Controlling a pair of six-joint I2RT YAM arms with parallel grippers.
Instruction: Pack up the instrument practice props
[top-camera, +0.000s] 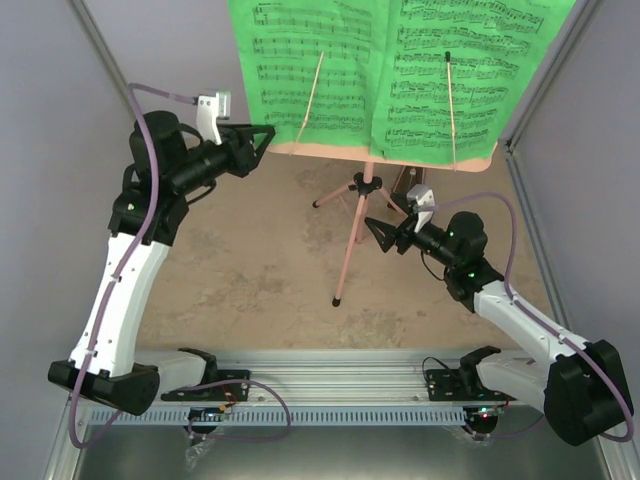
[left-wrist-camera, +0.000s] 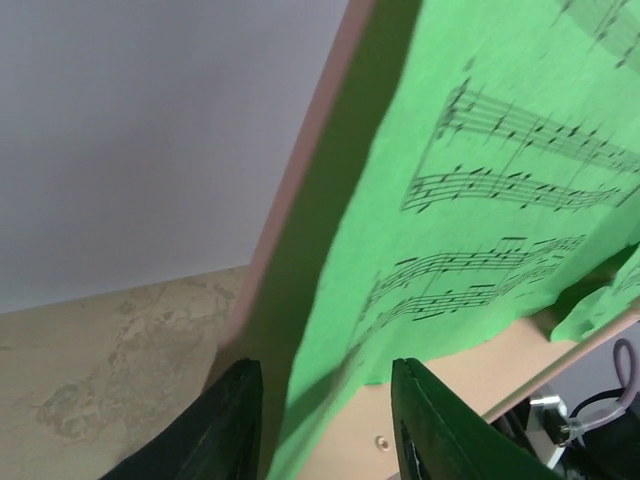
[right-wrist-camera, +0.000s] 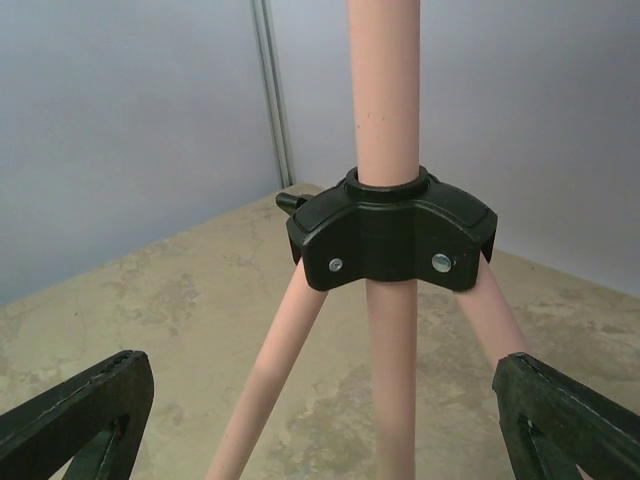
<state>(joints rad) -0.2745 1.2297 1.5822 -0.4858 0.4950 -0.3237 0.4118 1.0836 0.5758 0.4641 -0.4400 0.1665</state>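
The pink music stand with tripod legs (top-camera: 352, 235) stands fully set up with two green sheet-music pages (top-camera: 400, 70) spread on its desk. Packing looks barely begun, since both the pages and the stand are yet to be put away. The near page's lower corner and the desk's edge lie between the fingers of the left gripper (left-wrist-camera: 322, 368). Its jaws are part-way apart, straddling them without visibly pinching. Just ahead of the right gripper (right-wrist-camera: 322, 365), untouched between its widely spread jaws, sits the stand's black plastic leg hub (right-wrist-camera: 390, 240). Grey walls (top-camera: 60, 150) stand close beyond both grippers, and the tan table (top-camera: 250, 290) beneath them leaves room to move.
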